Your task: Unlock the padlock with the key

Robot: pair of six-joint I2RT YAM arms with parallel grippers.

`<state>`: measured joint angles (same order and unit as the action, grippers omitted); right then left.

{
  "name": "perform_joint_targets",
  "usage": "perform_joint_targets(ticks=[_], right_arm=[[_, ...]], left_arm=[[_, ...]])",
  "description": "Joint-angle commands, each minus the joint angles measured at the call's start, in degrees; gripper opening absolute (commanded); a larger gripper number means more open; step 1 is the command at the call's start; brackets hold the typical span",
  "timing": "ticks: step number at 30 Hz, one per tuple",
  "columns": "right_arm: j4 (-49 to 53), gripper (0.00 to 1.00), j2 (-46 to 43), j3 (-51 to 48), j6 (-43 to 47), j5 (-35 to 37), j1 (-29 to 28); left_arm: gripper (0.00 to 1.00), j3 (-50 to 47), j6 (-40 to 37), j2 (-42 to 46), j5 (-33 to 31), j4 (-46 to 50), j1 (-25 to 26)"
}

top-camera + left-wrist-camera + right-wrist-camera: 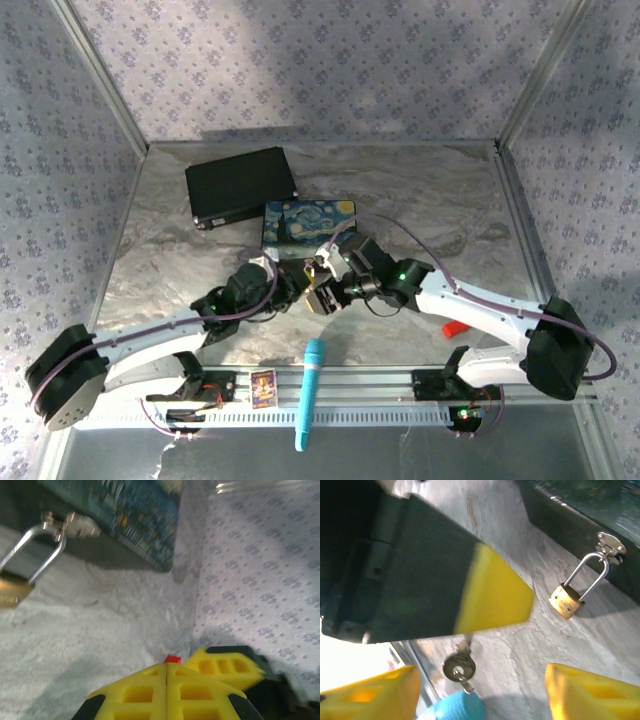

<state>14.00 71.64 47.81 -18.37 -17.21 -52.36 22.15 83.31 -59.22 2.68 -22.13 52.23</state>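
The small brass padlock [566, 600] hangs by its silver shackle from the hasp [611, 544] on the Starry Night box [310, 222]; it also sits at the left edge of the left wrist view, padlock [12, 591]. My left gripper [166, 666] is shut, its yellow pads pressed together. In the right wrist view its yellow tip [492, 597] pinches the blade of the silver key [459, 665], whose round head hangs below. My right gripper [482, 682] is open just beneath the key, with one yellow finger on either side. Both grippers meet mid-table, in front of the box.
A black case [240, 185] lies behind the Starry Night box. A blue ribbed handle [310, 390] crosses the front rail beside a small card [263, 387]. A red block [455, 328] lies by the right arm. Patterned walls enclose the marble tabletop [450, 200].
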Motion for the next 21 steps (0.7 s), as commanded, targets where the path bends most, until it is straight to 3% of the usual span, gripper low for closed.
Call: perform_joint_targets(ticks=[1, 11, 15, 21], right_arm=[[-19.5, 0.75, -2.8, -6.2, -13.9, -7.3, 3.9], [-50.6, 0.67, -1.6, -13.2, -35.7, -14.2, 6.2], [-49.5, 0.63, -2.3, -13.3, -36.5, -14.7, 7.3], [-53.6, 0.41, -0.3, -13.3, -39.2, -16.5, 7.2]], left_arm=[[0.00, -2.1, -2.9, 2.6, -4.4, -6.7, -1.7], [0.00, -2.7, -4.3, 4.5, -9.0, -19.2, -2.1], [0.00, -3.3, -4.0, 4.3, -10.1, -23.1, -2.0], [0.00, -3.5, -4.4, 3.8, -11.5, -27.0, -2.0]])
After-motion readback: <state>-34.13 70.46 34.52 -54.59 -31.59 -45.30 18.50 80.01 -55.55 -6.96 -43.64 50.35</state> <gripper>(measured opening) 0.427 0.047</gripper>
